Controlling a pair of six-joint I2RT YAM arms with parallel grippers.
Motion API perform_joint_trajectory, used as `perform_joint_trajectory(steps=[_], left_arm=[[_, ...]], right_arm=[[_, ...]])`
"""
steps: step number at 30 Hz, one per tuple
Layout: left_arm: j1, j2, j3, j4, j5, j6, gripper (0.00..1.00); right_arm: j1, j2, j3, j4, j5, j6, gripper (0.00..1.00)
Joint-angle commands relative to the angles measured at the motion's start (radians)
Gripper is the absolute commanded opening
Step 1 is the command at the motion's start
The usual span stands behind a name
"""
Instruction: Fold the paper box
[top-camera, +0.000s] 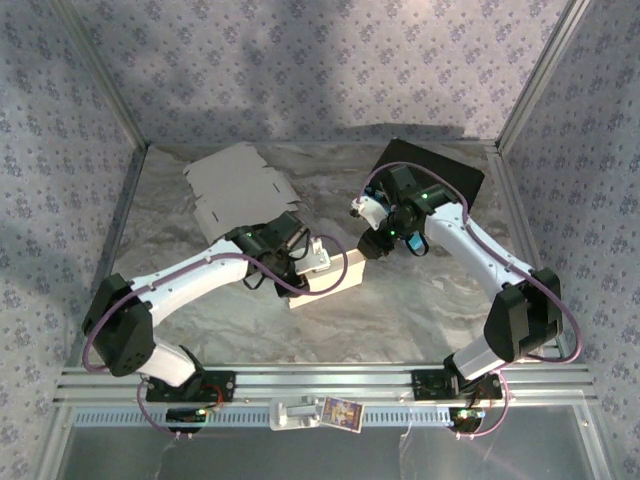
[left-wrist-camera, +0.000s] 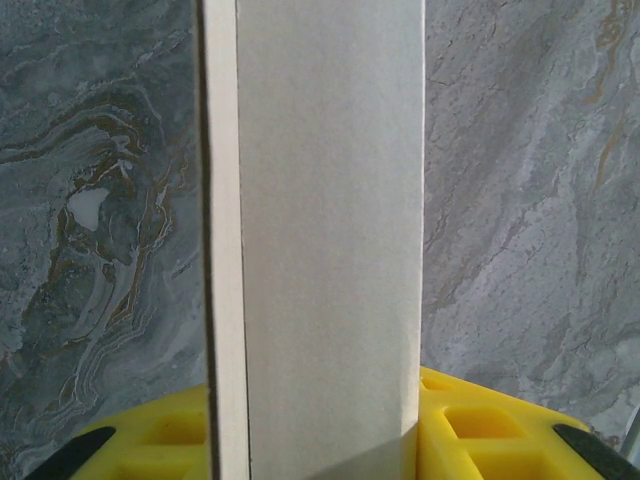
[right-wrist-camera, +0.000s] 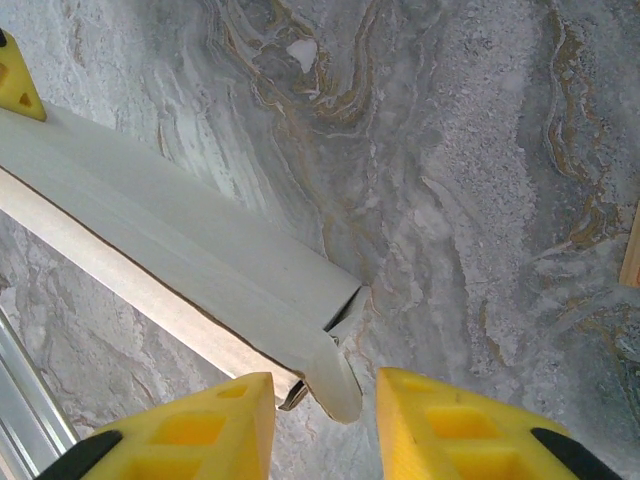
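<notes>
The marble surface (top-camera: 420, 300) carried a flat, unfolded cardboard blank (top-camera: 238, 185) at the far left and a black mat (top-camera: 440, 165) at the far right. The box (top-camera: 330, 283) sat near the middle, between the two arms, as a long, pale, partly formed sleeve.

The left claw (left-wrist-camera: 315, 445) was clamped across the box. Its wrist view showed a tall panel running straight up between the yellow fingers (left-wrist-camera: 470, 430), with foam against both edges, so that claw appeared to be holding the body steady.

The right claw (right-wrist-camera: 325, 420) hovered at the box's other end, jaws partly apart. It straddled the small end flap (right-wrist-camera: 338, 385), which curled out of the sleeve's corner. There was a gap beside the flap on at least one side, so nothing looked gripped there yet.

The step in hand seemed to be closing this end: the side walls were up and the end flap was still loose. The next move would probably call for the right claw to pinch or push the flap inward across the opening while the left kept its grip. It would have to press gently, since thin card creases easily and the sleeve could slide on the smooth surface.
</notes>
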Motion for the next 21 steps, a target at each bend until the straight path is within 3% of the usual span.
perform_joint_trajectory(steps=[1,14,21], left_arm=[[0.007,0.011,0.023,-0.011,0.025,0.02,0.36],[0.013,0.012,0.023,-0.011,0.031,0.022,0.35],[0.013,0.016,0.027,-0.012,0.035,0.022,0.35]], right_arm=[[0.005,0.011,-0.011,-0.021,0.016,-0.001,0.29],[0.005,-0.004,-0.033,-0.024,0.032,0.009,0.29],[0.006,0.01,-0.015,-0.015,0.036,0.013,0.24]])
